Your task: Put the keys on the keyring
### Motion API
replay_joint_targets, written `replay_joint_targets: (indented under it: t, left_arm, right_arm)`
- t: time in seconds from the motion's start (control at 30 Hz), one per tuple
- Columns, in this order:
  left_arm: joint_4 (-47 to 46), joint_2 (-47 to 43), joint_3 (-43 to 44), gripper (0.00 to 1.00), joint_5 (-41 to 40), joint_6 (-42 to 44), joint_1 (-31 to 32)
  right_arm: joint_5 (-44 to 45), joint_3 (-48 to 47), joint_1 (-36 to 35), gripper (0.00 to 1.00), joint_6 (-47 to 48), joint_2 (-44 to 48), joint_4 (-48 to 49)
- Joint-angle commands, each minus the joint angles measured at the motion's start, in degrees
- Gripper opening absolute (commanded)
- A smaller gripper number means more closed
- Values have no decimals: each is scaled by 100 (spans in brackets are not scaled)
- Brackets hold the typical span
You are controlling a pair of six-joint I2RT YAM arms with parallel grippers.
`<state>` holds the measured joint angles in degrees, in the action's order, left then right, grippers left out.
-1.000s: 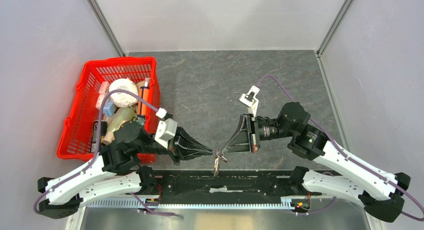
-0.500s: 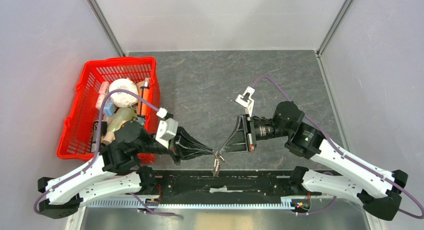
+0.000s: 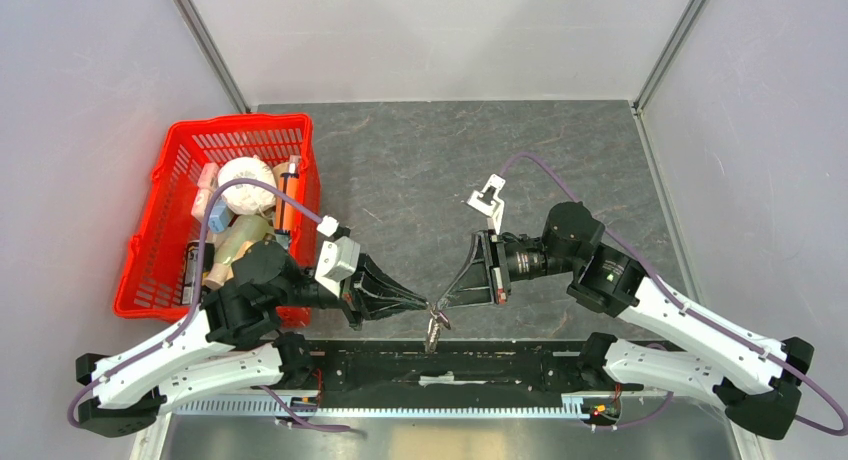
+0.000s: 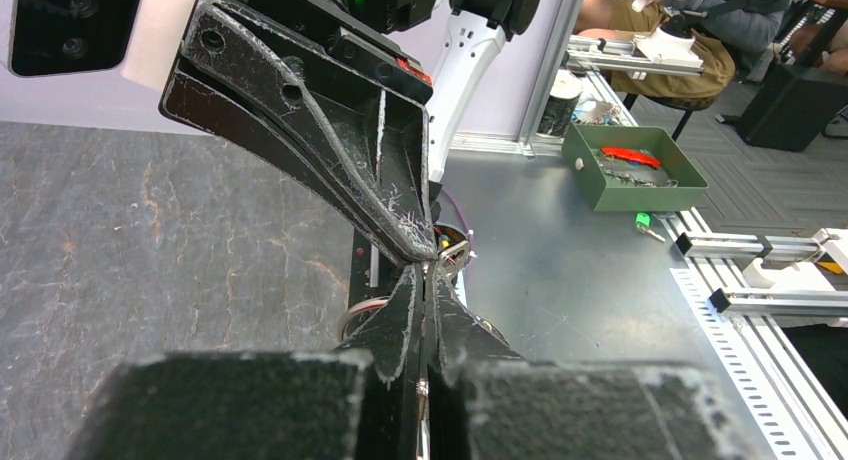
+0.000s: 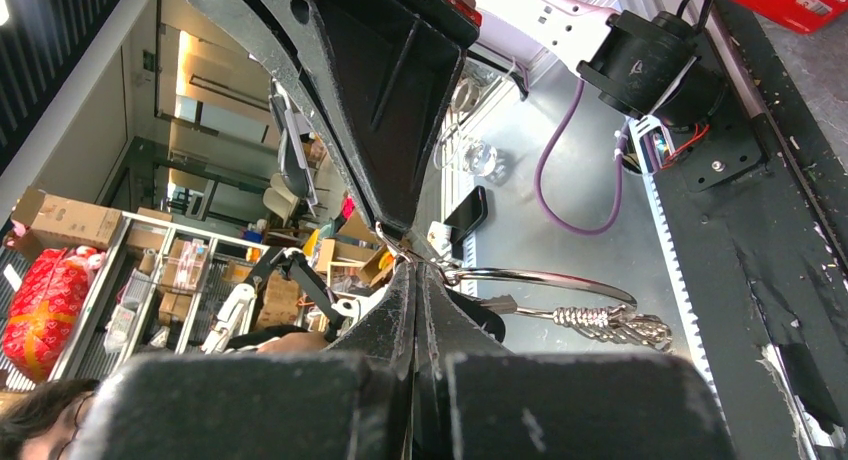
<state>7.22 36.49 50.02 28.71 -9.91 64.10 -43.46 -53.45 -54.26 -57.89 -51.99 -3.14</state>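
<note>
Both arms are reaching inward and meeting over the middle of the surface's (image 3: 420,160) near edge, just above the black rail bolted along it. The left gripper (image 3: 421,304) is pointing right and the right gripper (image 3: 441,302) is pointing left, so their tips are nearly touching. The keyring (image 5: 545,277) is hanging between them, clear of the surface. In the right wrist view its thin silvery arc is running straight out from the right jaws, which are clenching tight on the wire. The left jaws are pressing together as well, with only a slit showing between them in the left wrist view. Their tips are lying right against the ring, but I cannot tell whether they are pinching the ring itself or something threaded on it. A small cluster of keys (image 3: 433,328) is dangling from the ring, hanging over the rail; the individual keys are too small to tell apart. A red basket (image 3: 150,270) filled with assorted items is sitting along the left edge of the surface, well apart from the grippers.
</note>
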Motion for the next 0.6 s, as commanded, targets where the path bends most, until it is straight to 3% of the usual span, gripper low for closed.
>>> replay_joint_targets:
  t: [0.0, 0.57]
  left_arm:
    - [-226, 16, 131, 2, 106, 218, 1]
    - [-186, 124, 137, 2, 312, 218, 0]
  right_arm:
    - [93, -134, -14, 0, 15, -55, 152]
    - [84, -306, -14, 0, 37, -219, 209]
